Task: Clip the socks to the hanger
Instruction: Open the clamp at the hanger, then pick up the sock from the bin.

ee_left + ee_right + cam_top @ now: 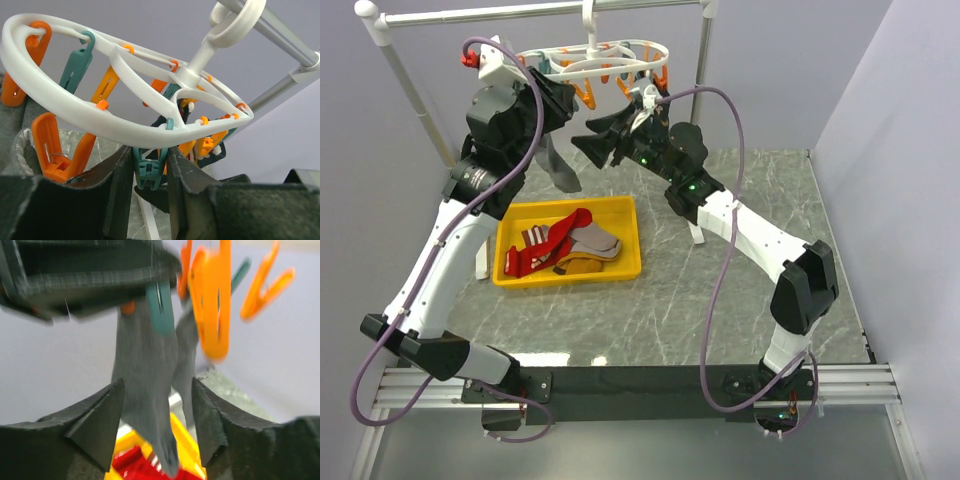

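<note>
Teal clothespin [149,174] in left end effector [150,152]

place: robot lab | cue: bare partition walls [890,90] (marble-look table [660,320])

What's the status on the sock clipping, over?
Left gripper shut on teal clothespin. Right gripper open beside hanging grey sock. Other socks in yellow bin. Nothing blocking.

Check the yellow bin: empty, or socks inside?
Not empty: the yellow bin holds red striped socks, a grey-beige sock and a mustard sock.
</note>
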Robot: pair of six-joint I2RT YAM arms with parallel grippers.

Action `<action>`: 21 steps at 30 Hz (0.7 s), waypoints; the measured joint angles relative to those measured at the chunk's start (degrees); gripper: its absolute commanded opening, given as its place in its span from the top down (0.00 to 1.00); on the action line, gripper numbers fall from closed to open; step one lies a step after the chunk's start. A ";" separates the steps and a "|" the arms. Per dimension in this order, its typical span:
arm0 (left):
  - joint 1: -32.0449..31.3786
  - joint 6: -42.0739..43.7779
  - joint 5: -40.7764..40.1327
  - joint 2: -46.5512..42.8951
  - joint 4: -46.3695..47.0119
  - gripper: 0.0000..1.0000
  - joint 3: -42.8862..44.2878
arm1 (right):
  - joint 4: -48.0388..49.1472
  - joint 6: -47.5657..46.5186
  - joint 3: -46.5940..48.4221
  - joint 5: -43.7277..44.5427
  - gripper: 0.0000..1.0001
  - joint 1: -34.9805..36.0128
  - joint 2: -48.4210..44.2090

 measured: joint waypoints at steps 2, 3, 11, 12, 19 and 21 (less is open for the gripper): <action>0.02 0.90 -0.17 0.15 -0.42 0.67 0.26 | -0.63 -0.39 -2.29 0.31 0.36 0.00 -1.14; 0.02 1.27 -0.31 0.31 -0.46 0.67 0.35 | -1.88 -0.59 -3.98 0.61 0.35 0.00 -1.97; 0.02 5.53 -1.01 1.20 -0.96 0.67 0.66 | -12.81 -3.02 -16.70 5.62 0.32 0.13 -7.91; 0.02 5.97 -1.01 1.20 -0.96 0.67 0.66 | -14.08 -3.74 -17.59 5.90 0.32 0.28 -7.98; 0.02 7.80 -1.03 1.20 -0.96 0.67 0.66 | -20.09 -8.70 -20.83 7.72 0.31 2.60 -6.75; 0.02 8.15 -1.03 1.20 -1.03 0.67 0.66 | -19.47 -10.78 -21.86 7.65 0.31 3.76 -5.97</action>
